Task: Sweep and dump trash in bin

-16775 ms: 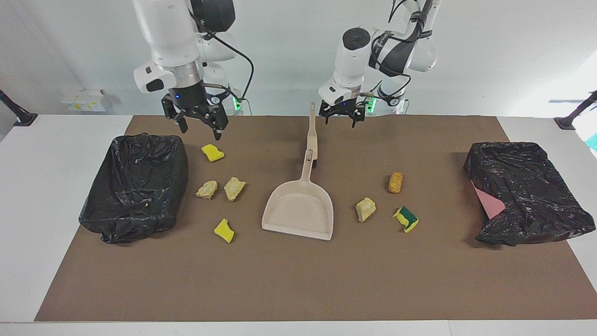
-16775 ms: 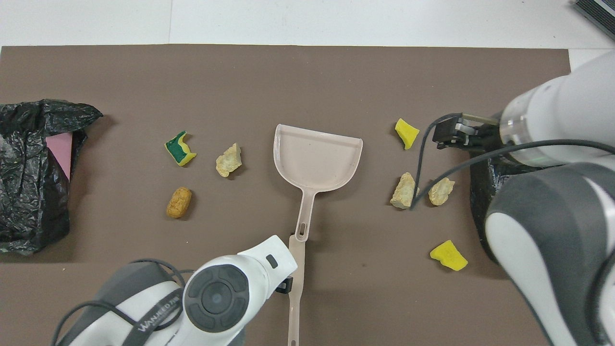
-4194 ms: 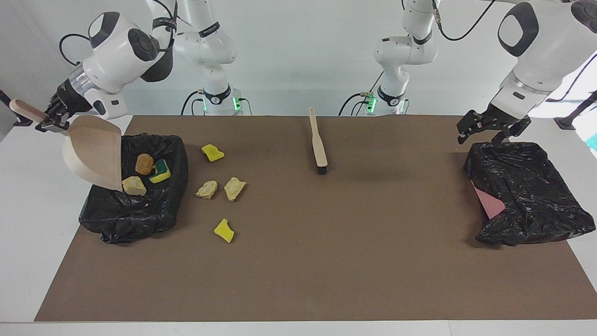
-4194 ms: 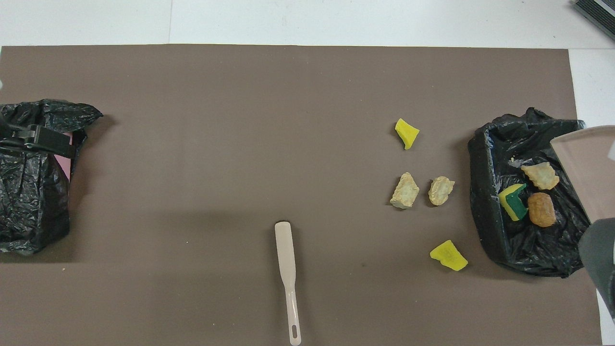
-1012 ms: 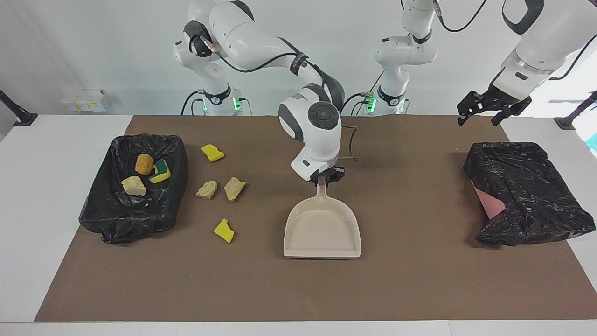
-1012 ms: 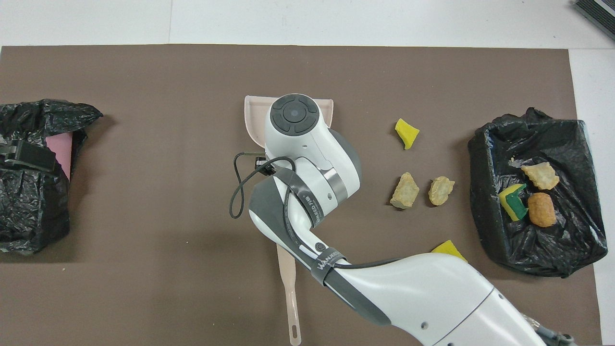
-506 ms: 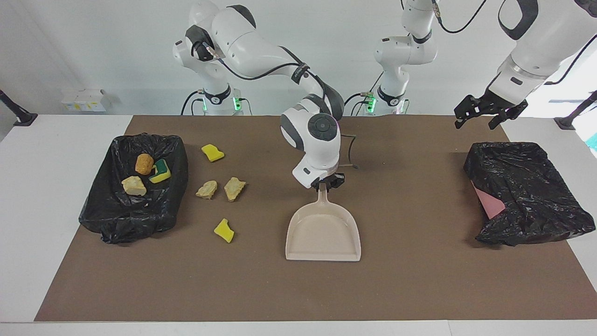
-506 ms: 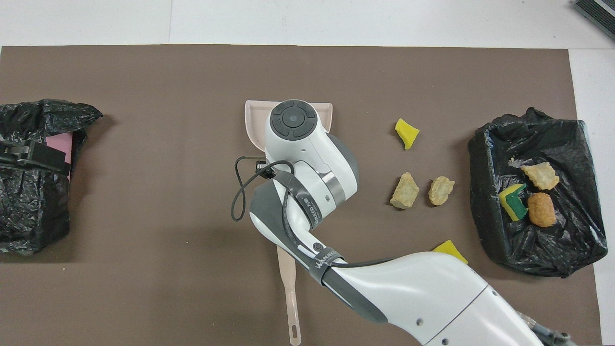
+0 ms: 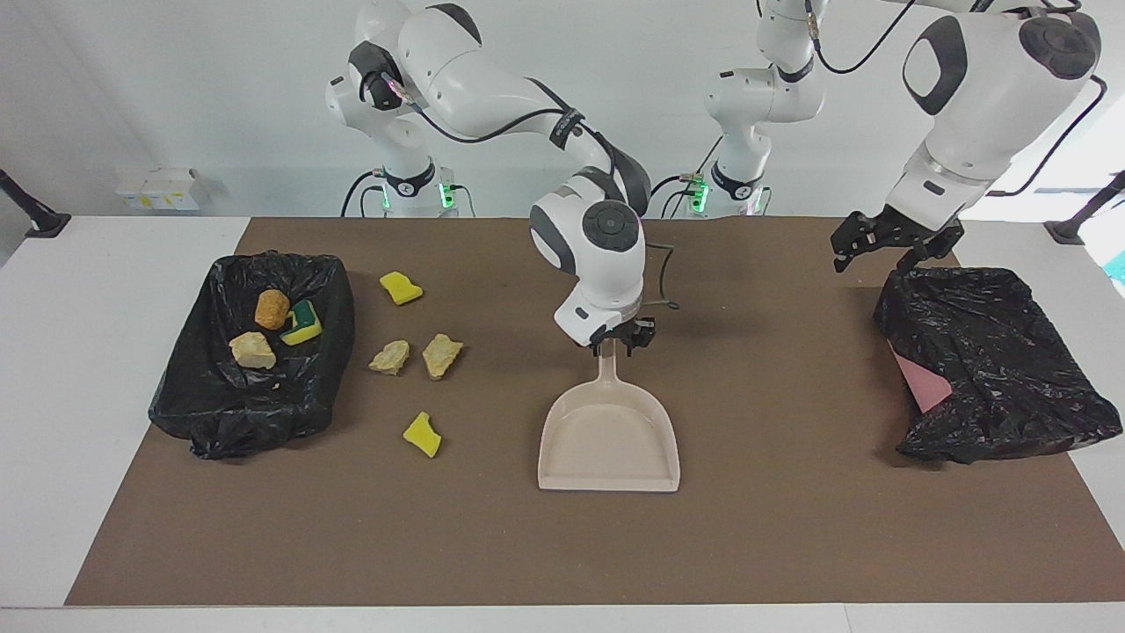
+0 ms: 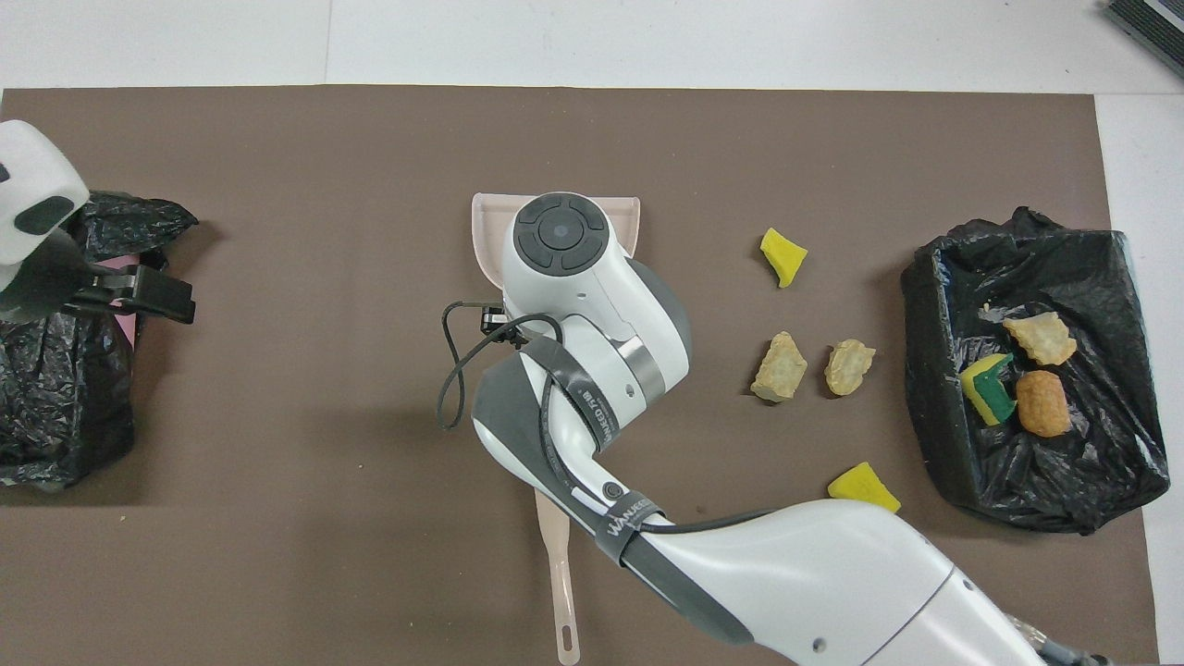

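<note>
Since the dustpan (image 9: 608, 448) lies flat with its long axis running straight away from the robots, handle toward them and mouth away from them, its opening does not face the loose trash. All four scraps on the mat sit off the dustpan's side toward the right arm's end of the table, so I judge the pan must be turned or carried that way before anything can be swept in. The right gripper (image 9: 620, 338) hovers right at the pan end of the handle; whether it grips the handle or has let go I cannot tell. The right arm is the nearer one to those scraps. The left gripper (image 9: 888, 244) hangs with its jaws apart and empty, well apart from the dustpan toward the left arm's end, over the edge of the second bin (image 9: 993, 352), which holds no trash that I can see. Counted: seven scraps. On the mat lie two yellow sponge bits (image 9: 401, 287) (image 9: 423, 434) and two beige chunks (image 9: 389, 357) (image 9: 441, 355). Three are already in the lined bin (image 9: 327, 290) farther toward the right arm's end than those four: an orange-brown lump (image 9: 272, 309), a yellow-green sponge (image 9: 303, 322) and one more beige chunk (image 9: 252, 350). Two bins, one dustpan, one brush (image 10: 558, 564) — the brush lies nearer to the robots than the dustpan, in line with its handle.
</note>
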Controlling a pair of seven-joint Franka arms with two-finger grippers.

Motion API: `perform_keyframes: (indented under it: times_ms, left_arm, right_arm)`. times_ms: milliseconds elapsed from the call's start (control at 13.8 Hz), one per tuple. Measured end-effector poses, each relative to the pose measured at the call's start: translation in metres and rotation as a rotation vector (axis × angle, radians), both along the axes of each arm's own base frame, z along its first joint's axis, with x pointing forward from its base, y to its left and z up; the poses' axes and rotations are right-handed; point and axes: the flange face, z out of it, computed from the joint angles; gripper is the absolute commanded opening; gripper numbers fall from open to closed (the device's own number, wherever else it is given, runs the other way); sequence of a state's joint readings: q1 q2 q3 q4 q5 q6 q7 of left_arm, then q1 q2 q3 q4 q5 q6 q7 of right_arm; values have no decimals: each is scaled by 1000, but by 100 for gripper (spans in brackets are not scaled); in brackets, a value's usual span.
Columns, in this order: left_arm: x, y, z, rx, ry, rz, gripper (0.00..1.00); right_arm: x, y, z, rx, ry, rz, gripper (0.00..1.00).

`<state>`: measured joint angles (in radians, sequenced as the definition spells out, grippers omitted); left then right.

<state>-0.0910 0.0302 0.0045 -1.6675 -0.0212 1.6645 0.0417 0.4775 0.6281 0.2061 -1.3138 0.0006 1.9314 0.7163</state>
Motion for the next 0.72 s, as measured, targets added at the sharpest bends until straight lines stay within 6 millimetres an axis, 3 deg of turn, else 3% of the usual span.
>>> perform_keyframes:
  times_ms: [145,289,506,723]
  left_arm:
    - [4,-18,-21,-1,-16,-28,100]
    - [10,-36,-49,-2,-22,-52,100]
    - [25,-69,-93,-8,-24,-90,100]
    - [31,-112,-132,-15,-17,-113,100]
  right_arm:
    - [-13,3,23,3,-5,17,84]
    - [-42,4,41,6,13,42,84]
    - [-104,-4,62,5,55,101,84]
    - [-173,-6,59,-42,87,163,84]
